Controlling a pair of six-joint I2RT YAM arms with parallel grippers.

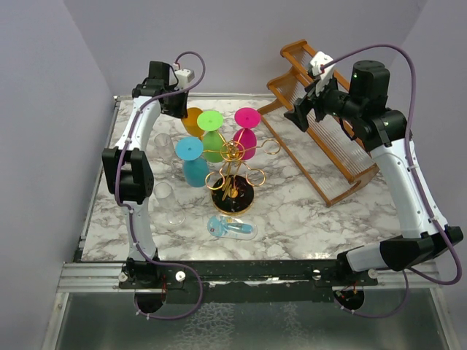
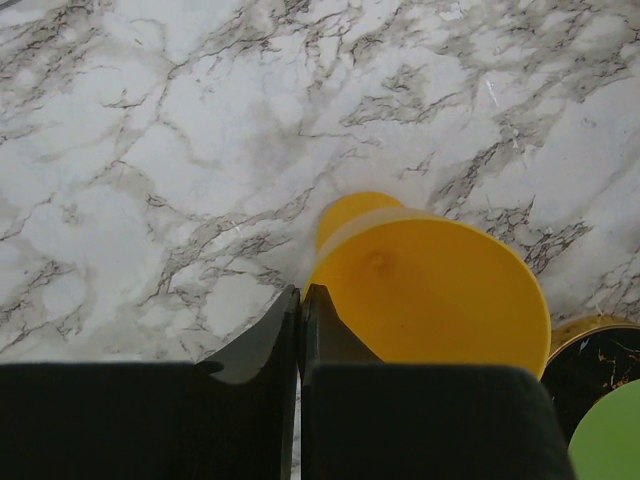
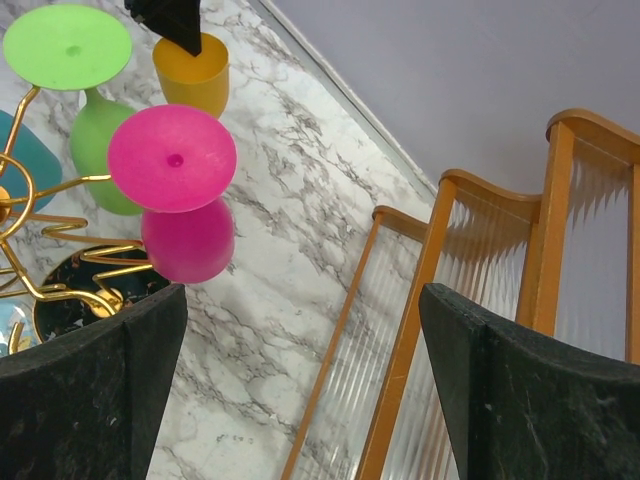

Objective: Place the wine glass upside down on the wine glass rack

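Observation:
The gold wire wine glass rack [image 1: 233, 164] stands on its round black base mid-table, also in the right wrist view [image 3: 40, 250]. Green [image 1: 212, 135], pink [image 1: 246, 131] and teal [image 1: 193, 162] wine glasses sit foot-up around it. An orange wine glass [image 1: 192, 121] is bowl-up behind the rack; I cannot tell if it hangs or rests on the table. My left gripper [image 1: 180, 108] is shut on the rim of the orange glass's bowl [image 2: 430, 290]. My right gripper [image 1: 297, 117] is open and empty [image 3: 300, 295] over the wooden rack's edge.
A large brown wooden slatted rack [image 1: 325, 142] fills the back right, under my right gripper [image 3: 540, 250]. A clear glass [image 1: 166, 200] stands left of the gold rack. A light blue glass [image 1: 232, 229] lies on its side in front of the base.

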